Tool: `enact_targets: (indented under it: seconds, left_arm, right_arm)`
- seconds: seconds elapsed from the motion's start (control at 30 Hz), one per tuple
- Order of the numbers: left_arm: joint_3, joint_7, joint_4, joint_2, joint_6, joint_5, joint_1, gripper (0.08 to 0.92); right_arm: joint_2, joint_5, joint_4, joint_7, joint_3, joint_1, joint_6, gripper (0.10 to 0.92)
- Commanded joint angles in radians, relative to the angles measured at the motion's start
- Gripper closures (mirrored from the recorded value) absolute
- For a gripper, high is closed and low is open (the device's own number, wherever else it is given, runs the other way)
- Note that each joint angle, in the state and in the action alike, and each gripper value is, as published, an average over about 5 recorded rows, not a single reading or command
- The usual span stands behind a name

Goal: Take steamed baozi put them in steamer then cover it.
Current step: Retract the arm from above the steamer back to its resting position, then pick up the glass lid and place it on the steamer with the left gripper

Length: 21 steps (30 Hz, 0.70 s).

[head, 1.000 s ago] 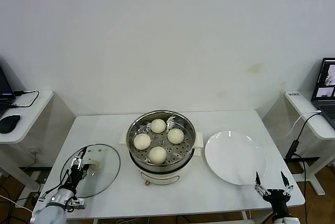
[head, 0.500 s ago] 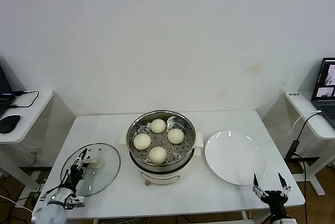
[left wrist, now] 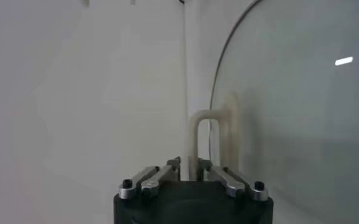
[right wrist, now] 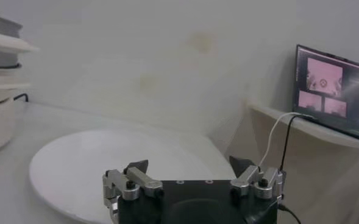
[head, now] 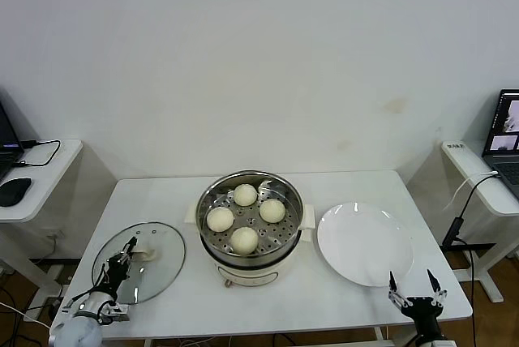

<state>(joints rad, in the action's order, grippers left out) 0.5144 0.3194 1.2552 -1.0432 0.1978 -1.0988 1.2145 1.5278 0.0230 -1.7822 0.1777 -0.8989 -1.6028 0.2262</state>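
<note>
Head view shows the left gripper (head: pixel 124 254) clamped on the cover (head: pixel 139 262) handle; the right gripper (head: pixel 413 290) waits with fingers apart near the plate (head: pixel 365 243).

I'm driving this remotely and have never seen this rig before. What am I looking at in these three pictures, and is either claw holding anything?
The wide picture is from the robot's head, looking down at a white table; the other two come from cameras on its wrists. In the middle stands the steamer with four baozi already in its tray. Beside it on the robot's right lies a bare white plate; on its left lies the glass cover. The left gripper is closed on the cover's handle, as its wrist camera shows. The right gripper waits open near the table's front edge, holding nothing.
</note>
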Motion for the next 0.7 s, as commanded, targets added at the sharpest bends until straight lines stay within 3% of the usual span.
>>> enact_targets:
  seconds: [0.03,0.37,0.7]
  left_arm:
    - [0.027,0.03,0.056,0.001,0.004,0.019,0.034,0.858]
    - [0.139,-0.007,0.373,0.013,-0.169,0.04,0.205,0.858]
    - [0.22,-0.251,0.692,0.057,-0.342,0.13,0.314,0.858]
  right_arm:
    - [-0.001,0.012,-0.013,0.004,0.004,-0.008,-0.001,0.203]
    - [-0.015,0.035,-0.046,0.016,0.022,-0.03,0.006,0.203]
    - [-0.027,0.046,-0.049,0.014,0.056,-0.028,0.017,0.203]
